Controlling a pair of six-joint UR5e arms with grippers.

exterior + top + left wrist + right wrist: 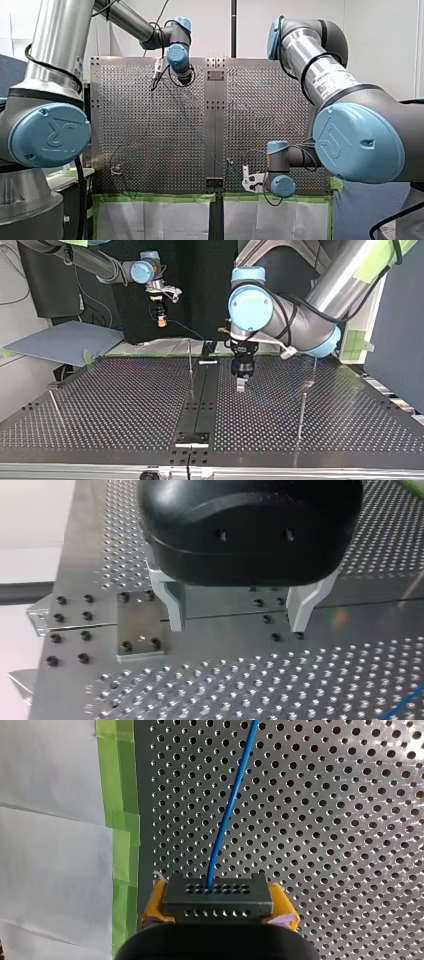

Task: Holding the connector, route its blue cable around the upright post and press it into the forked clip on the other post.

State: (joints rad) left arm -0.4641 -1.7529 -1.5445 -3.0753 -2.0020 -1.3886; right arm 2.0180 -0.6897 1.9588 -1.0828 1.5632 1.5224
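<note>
Dark rectangular multi-hole connector pinched by right gripper; thin blue cable leaves connector over perforated metal desk; left gripper spread above desk.

The perforated table is two hole-covered metal sheets joined down the middle by a dark strip. A small bright plate sits on the strip at the end nearest the top view's camera. A thin post stands upright just beside the strip, on its left in that view. At the view's right a second post stands upright, with a third post behind it. Near the left edge a slim rod leans. Green tape lines the table's lower edge in the front view
</note>
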